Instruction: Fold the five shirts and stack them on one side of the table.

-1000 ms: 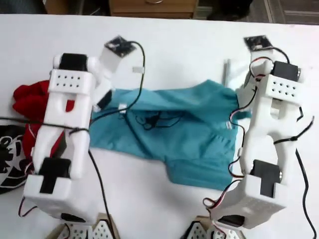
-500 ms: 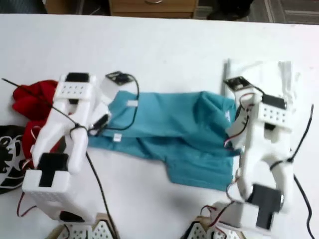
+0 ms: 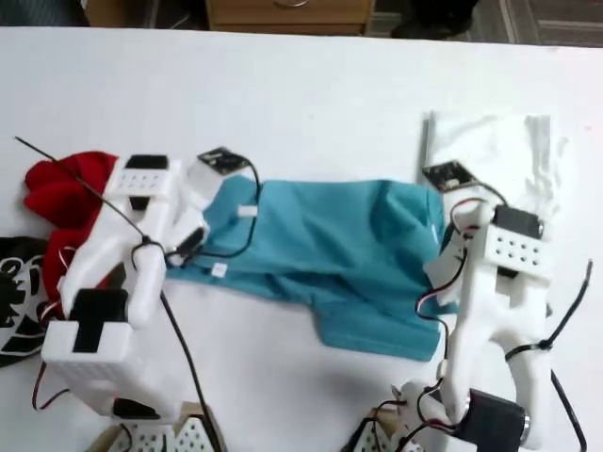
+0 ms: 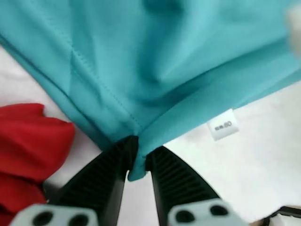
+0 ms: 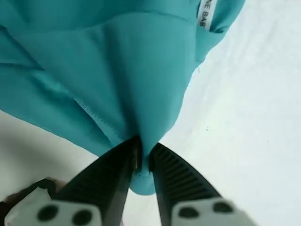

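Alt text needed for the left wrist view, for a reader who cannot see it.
The left gripper is shut on a pinched edge of the teal shirt, which stretches away over the white table. A bunched red shirt lies on the table beside it, and a small white tag hangs off the teal shirt's hem.

Teal shirt [image 3: 339, 254], red shirt [image 3: 57, 188], black-and-white printed shirt [image 3: 14, 301], white cloth [image 3: 490, 151], white table [image 3: 311, 104].

Place: indoor robotics workspace, lab or hobby room, which one unclear.
Signs: white table [image 3: 330, 85]; left arm [image 3: 104, 273] and right arm [image 3: 499, 301] with exposed wiring [image 3: 181, 344]; wooden drawer unit [image 3: 283, 13] behind.
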